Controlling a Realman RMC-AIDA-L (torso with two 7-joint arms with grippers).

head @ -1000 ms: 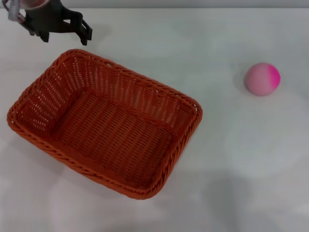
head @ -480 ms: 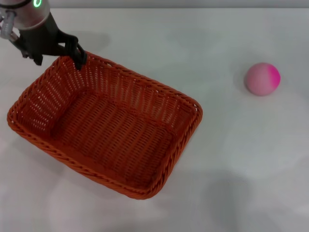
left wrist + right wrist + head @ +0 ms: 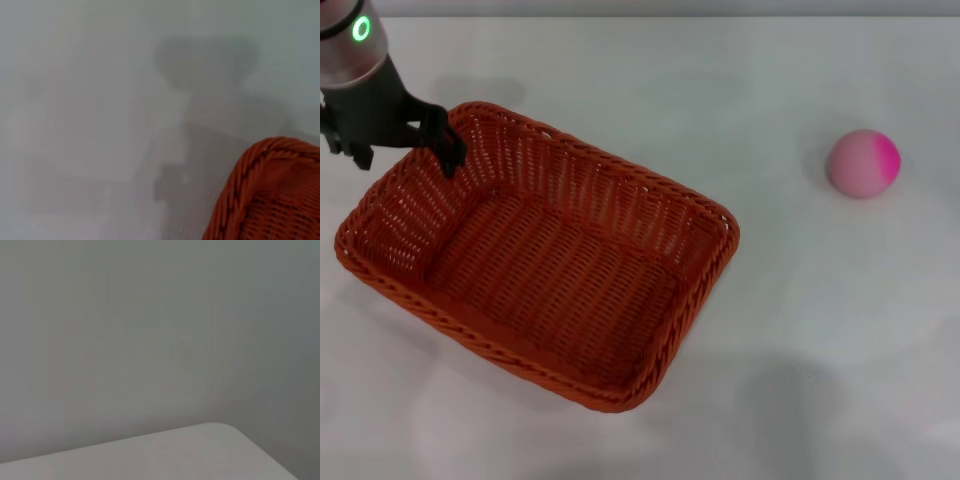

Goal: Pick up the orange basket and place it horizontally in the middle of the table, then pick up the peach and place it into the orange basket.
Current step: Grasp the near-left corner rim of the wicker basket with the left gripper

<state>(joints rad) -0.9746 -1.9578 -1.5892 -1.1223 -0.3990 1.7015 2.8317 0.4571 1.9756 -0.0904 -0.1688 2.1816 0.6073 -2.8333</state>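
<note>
1. The orange basket (image 3: pixel 535 255) lies on the table (image 3: pixel 800 330) in the left half of the head view, mouth up. It is turned at a slant, with its long sides running from far-left to near-right rather than square to the table's edge.
2. Its woven floor holds nothing, and the braided rim and sloping sides show all round.
3. The peach (image 3: pixel 863 163) rests on the bare tabletop well apart from the basket, off to the right and a little farther back. Its deeper magenta blush faces right.
4. The left gripper (image 3: pixel 402 152) is at the basket's far-left corner, with its dark fingers spread. One fingertip (image 3: pixel 448 160) hovers above the basket, just inside the line of the rim, and the other (image 3: pixel 360 156) sits outside the wall over the table, so the basket's wall lies below the gap between them.
5. A green ring light (image 3: pixel 360 28) glows on the arm's grey wrist just above the gripper.
6. The left wrist view catches only a rounded corner of the basket (image 3: pixel 270 195) at the frame's edge, with the white table (image 3: pixel 90 125) beside it carrying soft grey shadows.
7. The right gripper shows in none of the views. Its wrist camera sees a plain grey wall (image 3: pixel 150 325) and a rounded corner of the white tabletop (image 3: pixel 200 450).
8. The table is plain, smooth and white. A strip of grey wall (image 3: pixel 670 7) runs along its far edge in the head view.
</note>
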